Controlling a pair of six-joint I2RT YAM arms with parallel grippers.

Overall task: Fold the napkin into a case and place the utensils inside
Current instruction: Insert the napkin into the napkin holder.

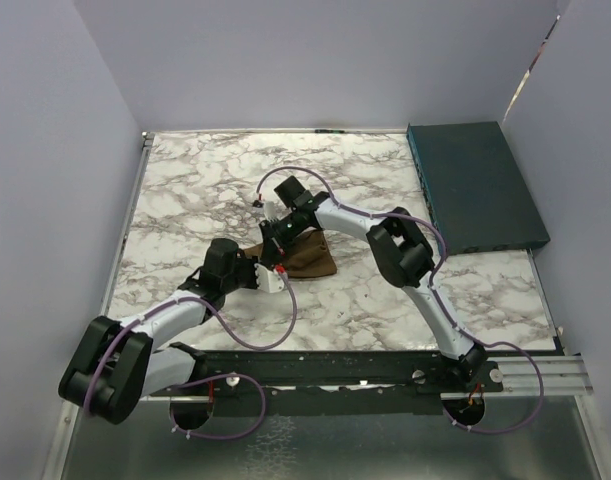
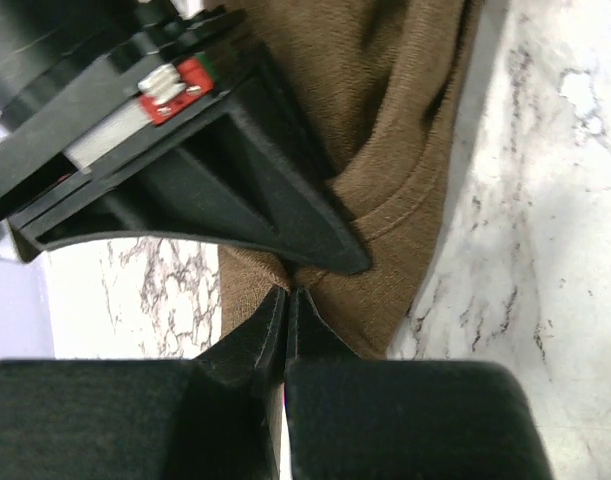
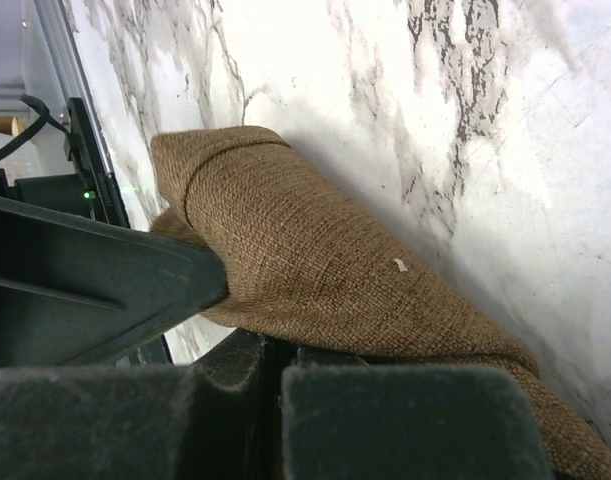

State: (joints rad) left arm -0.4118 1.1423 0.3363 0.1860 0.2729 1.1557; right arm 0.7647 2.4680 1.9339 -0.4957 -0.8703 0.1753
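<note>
The brown napkin (image 1: pixel 307 257) lies bunched in the middle of the marble table, partly lifted and doubled over. My left gripper (image 1: pixel 276 279) is at its near-left corner. In the left wrist view its jaws (image 2: pixel 287 292) are pressed together on the puckered edge of the napkin (image 2: pixel 395 150). My right gripper (image 1: pixel 281 242) comes in from the far side and its black finger (image 2: pixel 285 215) nearly touches the left one. In the right wrist view the right gripper (image 3: pixel 281 350) is shut, with the rolled napkin (image 3: pixel 315 260) coming out of its tips. The utensils are out of view.
A dark teal flat box (image 1: pixel 475 186) lies at the back right by the wall. Pale walls close the table (image 1: pixel 195 190) in on the left, back and right. A black rail (image 1: pixel 335 370) with both arm bases runs along the near edge.
</note>
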